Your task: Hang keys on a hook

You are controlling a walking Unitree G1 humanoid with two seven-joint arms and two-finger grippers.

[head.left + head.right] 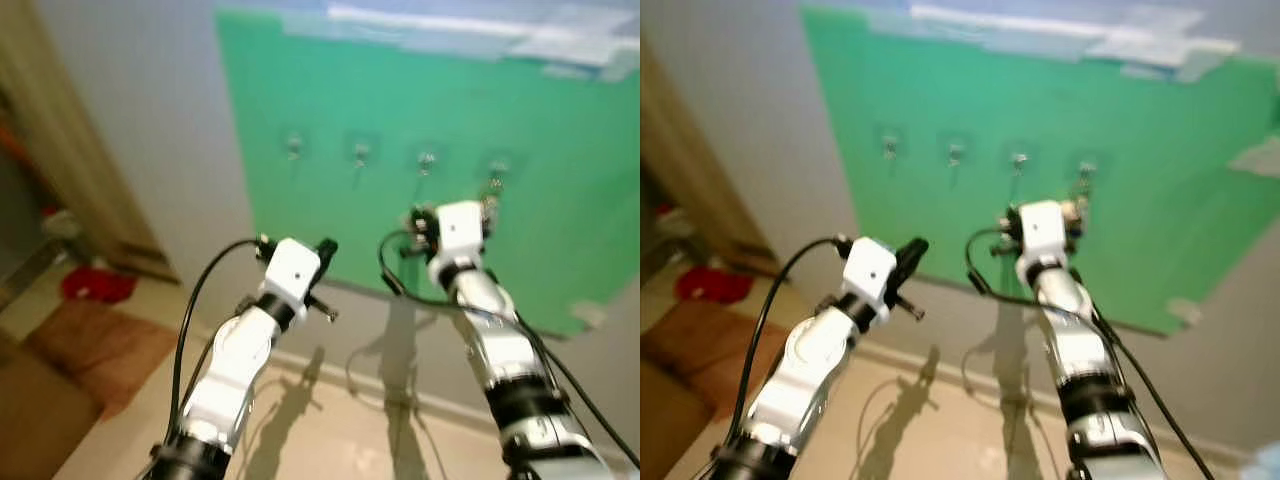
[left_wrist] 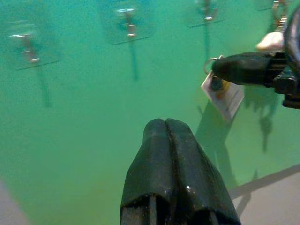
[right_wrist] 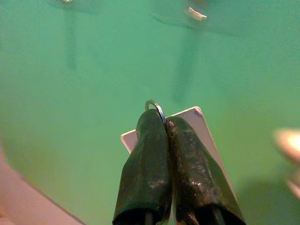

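Nearest me, both white arms are raised toward the wall. The left gripper [image 2: 165,129] hovers with its two black fingers pressed together on nothing, off to the side of the work. Beyond it, the right gripper [image 3: 164,123] is clamped on the keys [image 3: 187,136], pinching them just below the metal ring [image 3: 154,106], with a white tag behind the fingers. Farther on, a row of hooks [image 1: 426,161] runs along the upper part of the green board [image 1: 330,90]; the rightmost hook [image 1: 495,178] seems already to carry something. My worry is the ring: it is small and half hidden by the fingertips, so it could miss a hook's tip, and letting go then would drop the keys to the floor.
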